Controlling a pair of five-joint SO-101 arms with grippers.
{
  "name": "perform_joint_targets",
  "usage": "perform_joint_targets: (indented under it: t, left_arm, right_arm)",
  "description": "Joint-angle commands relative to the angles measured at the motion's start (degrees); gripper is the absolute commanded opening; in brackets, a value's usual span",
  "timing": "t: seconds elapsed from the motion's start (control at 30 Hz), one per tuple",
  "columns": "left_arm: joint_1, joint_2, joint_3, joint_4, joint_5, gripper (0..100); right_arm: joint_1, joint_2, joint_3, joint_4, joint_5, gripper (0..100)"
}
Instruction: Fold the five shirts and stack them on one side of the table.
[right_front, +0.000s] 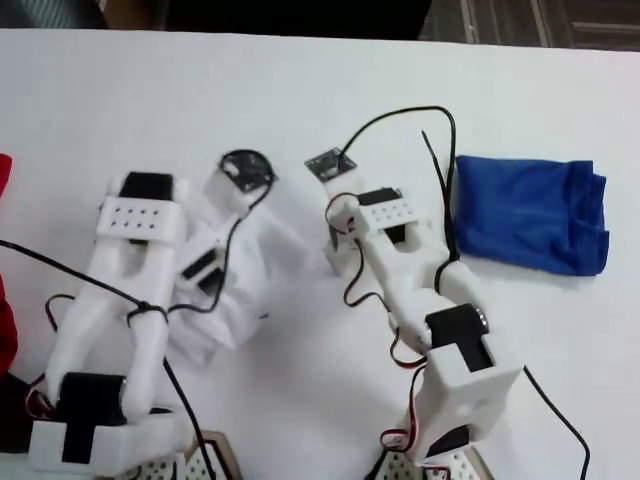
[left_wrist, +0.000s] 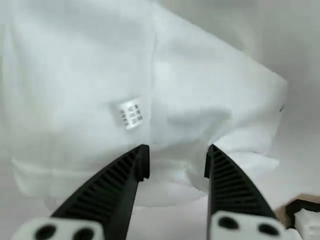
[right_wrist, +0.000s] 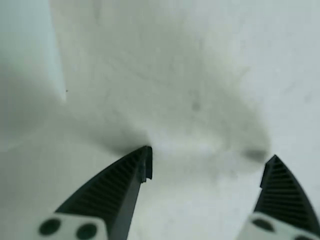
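Your left jaws stand partly open just above the white shirt, gripping nothing, with its small label just ahead of the tips. Your right jaws gape wide over pale surface near that shirt's edge. Both arms bend forward and down over the worktop. The crumpled white shirt lies under the left arm, and the folded blue shirt lies beside the right arm.

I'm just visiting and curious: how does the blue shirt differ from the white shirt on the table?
The blue shirt is folded into a compact rectangle, while the white shirt lies rumpled and uneven. The blue shirt sits alone off to one side with no gripper at it, while the white shirt lies beneath the open left gripper. Both rest on the white table.
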Motion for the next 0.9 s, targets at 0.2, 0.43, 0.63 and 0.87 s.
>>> perform_joint_targets:
  t: [0.2, 0.43, 0.63, 0.87]
  left_arm:
    - [-6.07, -0.97, 0.40, -1.49, -3.69, 20]
    - [-6.86, -0.44, 0.48, -1.93, -5.63, 20]
    - [-6.86, 1.85, -1.10, -1.05, -5.54, 20]
    - [-6.95, 0.53, -9.19, 6.15, -5.63, 20]
  right_arm:
    - [0.66, -0.04, 0.00, -1.89, -0.62, 34.7]
    - [0.66, -0.04, 0.00, -1.89, -0.62, 34.7]
    - [0.66, -0.04, 0.00, -1.89, -0.62, 34.7]
    - [0.66, -0.04, 0.00, -1.89, -0.62, 34.7]
